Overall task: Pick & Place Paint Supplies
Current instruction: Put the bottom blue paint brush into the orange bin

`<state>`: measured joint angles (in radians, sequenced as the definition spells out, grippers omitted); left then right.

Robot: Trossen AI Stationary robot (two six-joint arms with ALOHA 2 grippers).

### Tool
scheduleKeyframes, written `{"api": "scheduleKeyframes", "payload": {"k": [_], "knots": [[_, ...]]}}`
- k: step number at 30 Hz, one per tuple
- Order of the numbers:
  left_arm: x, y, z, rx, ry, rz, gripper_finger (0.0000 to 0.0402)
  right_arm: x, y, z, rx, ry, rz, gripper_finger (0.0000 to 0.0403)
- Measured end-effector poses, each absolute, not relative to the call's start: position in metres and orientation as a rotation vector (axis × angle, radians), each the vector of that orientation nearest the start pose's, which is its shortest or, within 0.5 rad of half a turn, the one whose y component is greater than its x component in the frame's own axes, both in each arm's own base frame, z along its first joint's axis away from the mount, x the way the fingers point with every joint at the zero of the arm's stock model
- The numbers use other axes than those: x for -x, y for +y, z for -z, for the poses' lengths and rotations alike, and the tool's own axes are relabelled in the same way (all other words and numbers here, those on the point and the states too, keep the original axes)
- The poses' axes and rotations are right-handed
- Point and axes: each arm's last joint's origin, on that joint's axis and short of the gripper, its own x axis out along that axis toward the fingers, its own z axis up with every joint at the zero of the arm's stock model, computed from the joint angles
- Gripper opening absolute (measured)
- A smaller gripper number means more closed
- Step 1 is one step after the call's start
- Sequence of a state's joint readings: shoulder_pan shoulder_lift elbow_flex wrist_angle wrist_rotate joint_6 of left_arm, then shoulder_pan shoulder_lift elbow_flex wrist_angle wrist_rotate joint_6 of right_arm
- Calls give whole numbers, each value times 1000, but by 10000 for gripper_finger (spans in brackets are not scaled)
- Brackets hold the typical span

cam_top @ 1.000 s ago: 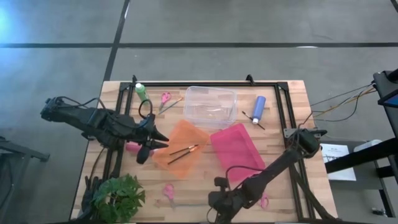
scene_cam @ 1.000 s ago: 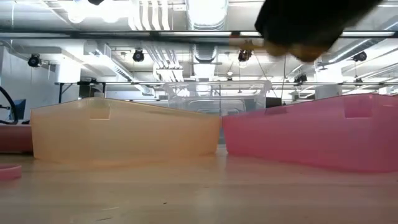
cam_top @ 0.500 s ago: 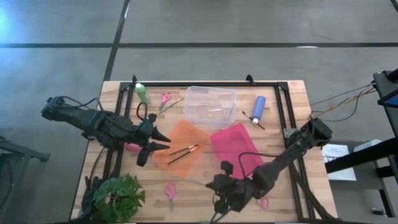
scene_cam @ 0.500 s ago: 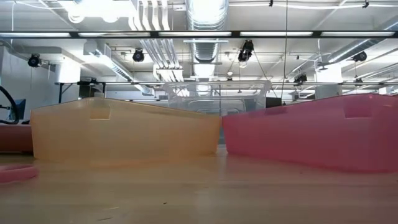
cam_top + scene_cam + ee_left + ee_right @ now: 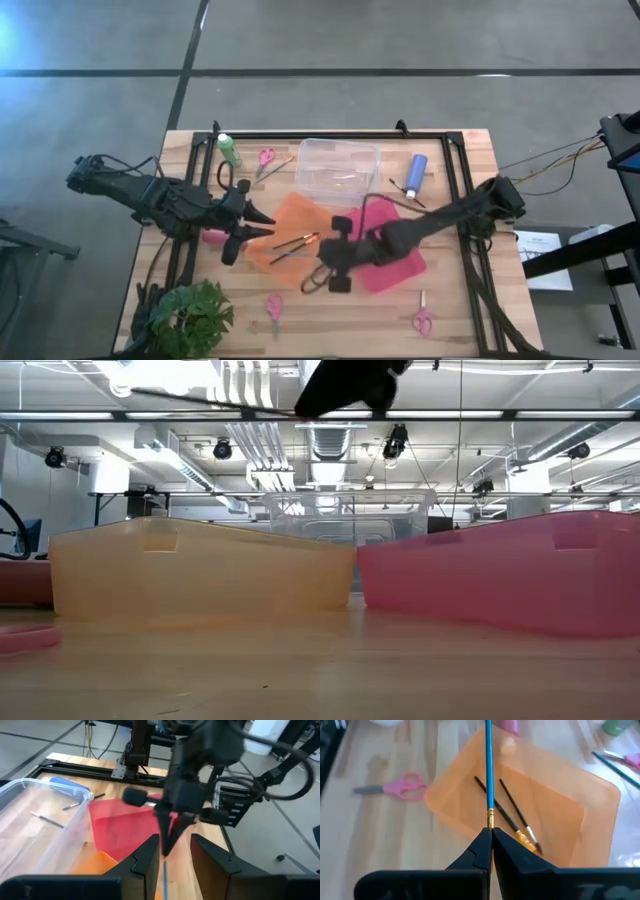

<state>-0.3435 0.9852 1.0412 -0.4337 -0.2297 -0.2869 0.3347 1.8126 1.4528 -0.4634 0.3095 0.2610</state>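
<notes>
Because the brushes belonged in the orange bin [image 5: 520, 810], the right gripper [image 5: 489, 837] hung over it near the counter's middle, jaws pinched tight on a blue paintbrush [image 5: 488, 770]. The left gripper [image 5: 172, 852] waited beside the bin, jaws a little apart.

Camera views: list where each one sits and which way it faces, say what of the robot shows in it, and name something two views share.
High view: above the table, straight down; both arms, left gripper and right gripper either side of the orange bin.
Low view: table height, level across at the orange bin and pink bin; right gripper overhead.
Left wrist view: forward past its open gripper at the right gripper.
Right wrist view: past its gripper, shut on the blue paintbrush, into the orange bin.
Shared: both wrist views show the blue paintbrush.
</notes>
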Motion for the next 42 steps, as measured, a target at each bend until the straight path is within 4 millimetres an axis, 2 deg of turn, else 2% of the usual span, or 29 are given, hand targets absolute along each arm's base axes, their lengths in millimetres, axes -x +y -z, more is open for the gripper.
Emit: {"api": "scheduleKeyframes", "payload": {"k": [7, 11, 15, 24, 34, 42], "knots": [[-195, -62, -363, 174, 353, 20, 121, -393, 70, -259, 136, 817, -39, 8], [-196, -60, -363, 167, 344, -22, 121, -397, 46, -257, 185, 822, -99, 8], [-196, -59, -364, 161, 335, -59, 121, -402, 29, -248, 227, 845, -153, 8], [-196, -58, -364, 196, 322, -105, 121, -415, 18, -226, 315, 848, -237, 8], [-196, -57, -364, 222, 312, -140, 121, -416, 16, -225, 382, 831, -271, 8], [-196, -57, -365, 229, 305, -152, 121, -416, 5, -225, 290, 835, -257, 14]]}}
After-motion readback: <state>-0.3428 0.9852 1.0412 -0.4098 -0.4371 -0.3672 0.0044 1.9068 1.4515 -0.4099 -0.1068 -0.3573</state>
